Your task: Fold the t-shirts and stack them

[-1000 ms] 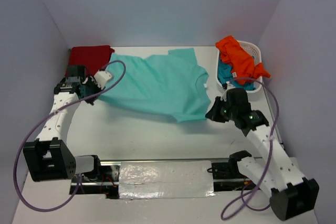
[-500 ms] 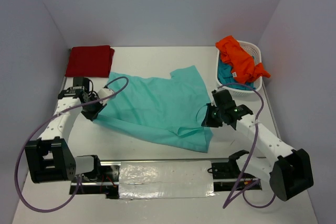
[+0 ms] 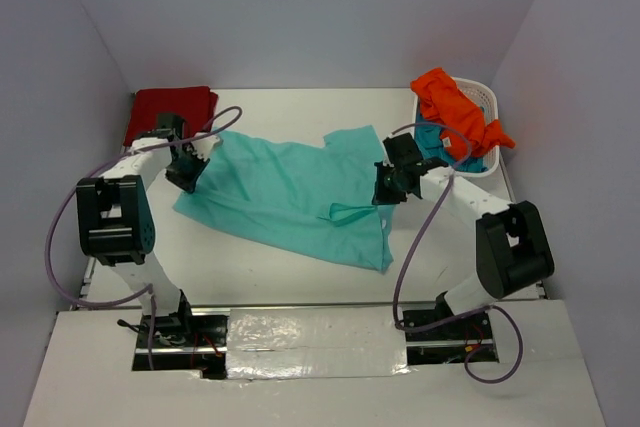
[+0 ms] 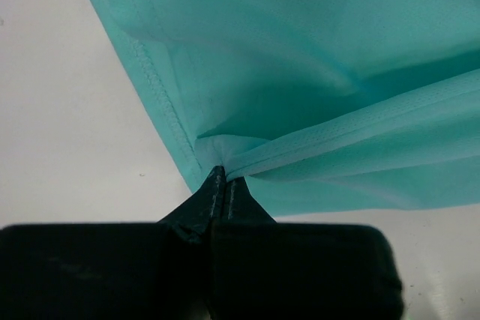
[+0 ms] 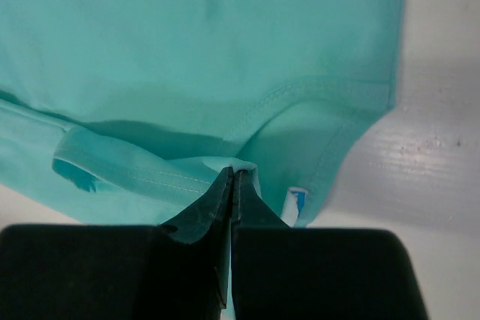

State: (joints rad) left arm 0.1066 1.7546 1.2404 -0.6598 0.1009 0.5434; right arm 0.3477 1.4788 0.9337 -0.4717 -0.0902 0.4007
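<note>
Mint-aqua t-shirt of soft cloth [image 3: 290,197] is spread over the flat white table [image 3: 250,277] in the top view. It is stretched between the two tools. The black left gripper [image 3: 187,172] is pinched tight on one edge of the shirt. The black right gripper [image 3: 385,192] is pinched tight on the other side, by the neck. Just behind the left gripper lies the folded dark red cloth t-shirt [image 3: 170,112]. Behind the right gripper, a bit to its right, stands the white plastic mesh basket [image 3: 487,97]. The bright orange cloth t-shirt [image 3: 455,112] hangs over its rim, and the teal-blue cloth t-shirt [image 3: 432,142] sits under that.

In the left wrist view, the left gripper [image 4: 221,185] has its jaws squeezed together on a bunched bit of the mint-aqua t-shirt [image 4: 300,50], right by a stitched hem. The cloth fans out ahead of the tips. Bare table [image 4: 67,110] shows to their left.

In the right wrist view, the right gripper [image 5: 232,177] clamps a fold of the mint-aqua t-shirt [image 5: 187,35]. A small white and blue label [image 5: 296,201] sits just right of the tips. Bare table [image 5: 435,110] lies further right.
</note>
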